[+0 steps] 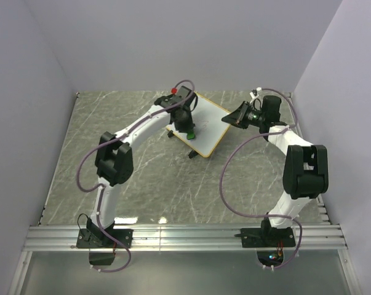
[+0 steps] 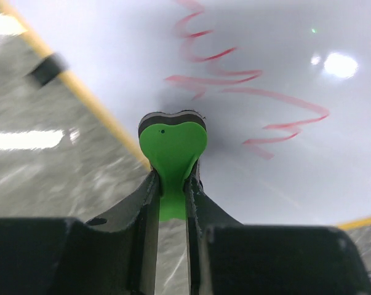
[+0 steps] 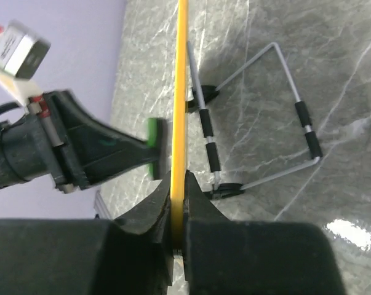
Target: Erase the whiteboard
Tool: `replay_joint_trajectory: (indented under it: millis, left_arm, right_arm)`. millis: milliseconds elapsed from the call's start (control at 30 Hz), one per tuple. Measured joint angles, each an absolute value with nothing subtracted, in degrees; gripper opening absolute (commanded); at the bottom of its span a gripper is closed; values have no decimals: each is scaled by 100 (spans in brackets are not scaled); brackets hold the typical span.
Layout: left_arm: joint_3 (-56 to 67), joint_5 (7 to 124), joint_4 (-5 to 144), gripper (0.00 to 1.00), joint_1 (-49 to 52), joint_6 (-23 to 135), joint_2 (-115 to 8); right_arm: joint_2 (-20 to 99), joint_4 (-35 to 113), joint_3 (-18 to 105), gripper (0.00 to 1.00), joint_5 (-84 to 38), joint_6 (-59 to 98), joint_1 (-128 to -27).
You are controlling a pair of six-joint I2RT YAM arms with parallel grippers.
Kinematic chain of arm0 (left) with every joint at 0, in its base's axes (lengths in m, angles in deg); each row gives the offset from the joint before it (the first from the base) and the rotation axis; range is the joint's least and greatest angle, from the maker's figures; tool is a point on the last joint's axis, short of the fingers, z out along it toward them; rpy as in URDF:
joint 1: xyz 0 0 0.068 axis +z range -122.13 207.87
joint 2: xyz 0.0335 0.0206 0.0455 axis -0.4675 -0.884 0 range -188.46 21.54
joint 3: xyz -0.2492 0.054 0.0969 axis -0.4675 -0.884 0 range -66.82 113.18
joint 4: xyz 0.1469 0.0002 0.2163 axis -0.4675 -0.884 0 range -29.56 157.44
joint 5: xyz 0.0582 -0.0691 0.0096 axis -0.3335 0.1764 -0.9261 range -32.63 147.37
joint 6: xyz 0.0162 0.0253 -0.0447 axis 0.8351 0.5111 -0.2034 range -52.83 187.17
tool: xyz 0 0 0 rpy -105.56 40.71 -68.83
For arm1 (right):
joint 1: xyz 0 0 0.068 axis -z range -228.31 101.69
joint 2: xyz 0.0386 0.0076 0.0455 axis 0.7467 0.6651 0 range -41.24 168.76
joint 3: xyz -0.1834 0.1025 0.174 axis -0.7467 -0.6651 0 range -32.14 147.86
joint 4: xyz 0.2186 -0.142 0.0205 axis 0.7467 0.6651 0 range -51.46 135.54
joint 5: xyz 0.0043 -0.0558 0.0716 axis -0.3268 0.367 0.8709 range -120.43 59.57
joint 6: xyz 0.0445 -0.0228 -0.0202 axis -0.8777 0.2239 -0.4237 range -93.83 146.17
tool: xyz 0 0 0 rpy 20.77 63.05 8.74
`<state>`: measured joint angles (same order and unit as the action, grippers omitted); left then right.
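The whiteboard (image 1: 211, 126) stands tilted on its wire stand at the back middle of the table. Its white face (image 2: 283, 153) carries red scribbles (image 2: 247, 86). My left gripper (image 1: 188, 130) is shut on the small green eraser (image 2: 173, 144), whose dark pad rests against the board face near its yellow lower-left frame (image 2: 87, 101). My right gripper (image 1: 239, 117) is shut on the board's yellow edge (image 3: 180, 123), seen edge-on in the right wrist view. The eraser (image 3: 154, 144) shows there on the left side of the board.
The board's wire stand (image 3: 296, 117) with black sleeves and feet rests on the grey marble table (image 1: 142, 178) behind the board. Purple walls enclose the table on the left, back and right. A metal rail (image 1: 185, 236) runs along the near edge.
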<state>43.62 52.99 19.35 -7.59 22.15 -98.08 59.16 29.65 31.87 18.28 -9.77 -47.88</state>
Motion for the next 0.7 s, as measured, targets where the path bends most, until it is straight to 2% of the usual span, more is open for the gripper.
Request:
replay_joint_trajectory:
  millis: [300,700]
  left_arm:
    - [5719,5636,2013,0,-1096,2364,-10748]
    - [5758,6766,2711,0,-1091,2407,-10754]
  right_arm:
    - [5680,3153,3157,0,1522,-676,-4970]
    - [5660,3190,3128,0,1360,-555,-5046]
